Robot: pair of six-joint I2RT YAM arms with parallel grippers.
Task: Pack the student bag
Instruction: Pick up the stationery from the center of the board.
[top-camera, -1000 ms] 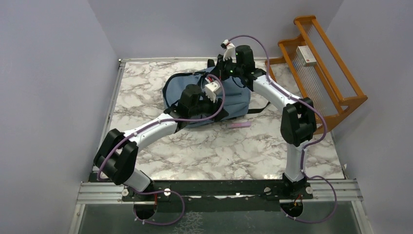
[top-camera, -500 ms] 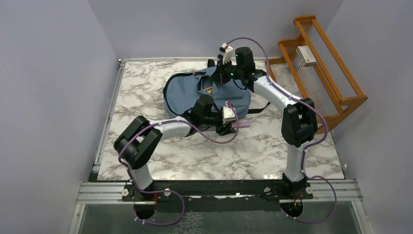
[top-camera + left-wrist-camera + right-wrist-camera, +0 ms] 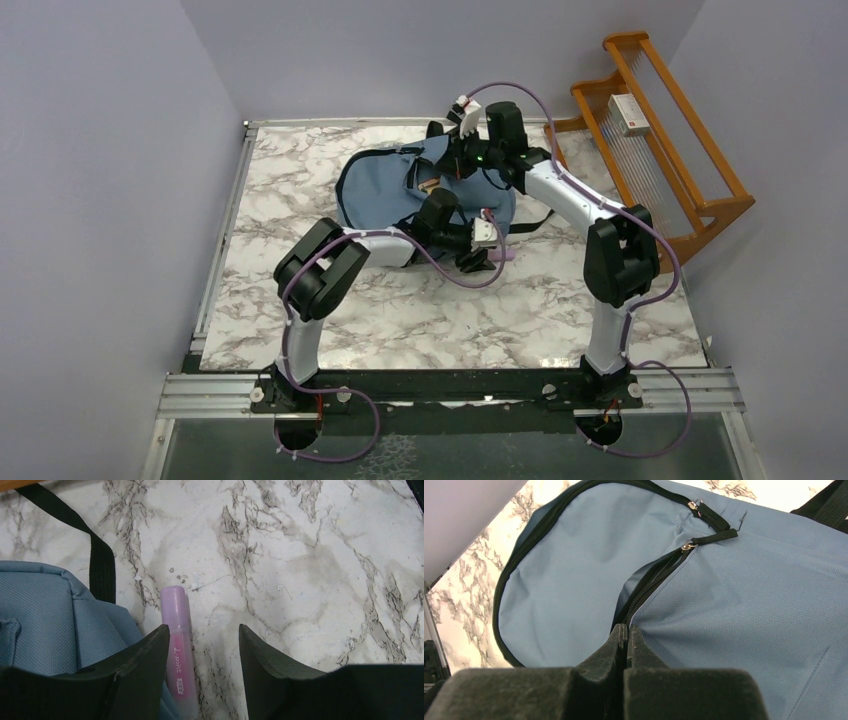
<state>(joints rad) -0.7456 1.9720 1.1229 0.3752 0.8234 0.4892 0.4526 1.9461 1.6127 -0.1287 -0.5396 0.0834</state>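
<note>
Lying just outside student bag (image 3: 45,615): pink marker (image 3: 179,645).

**Diffuse, even, moderately bright overhead light.**
Faint soft shadows lie just beside the student bag (image 3: 375,190); both wrist views blur at the lower edge.
</note>
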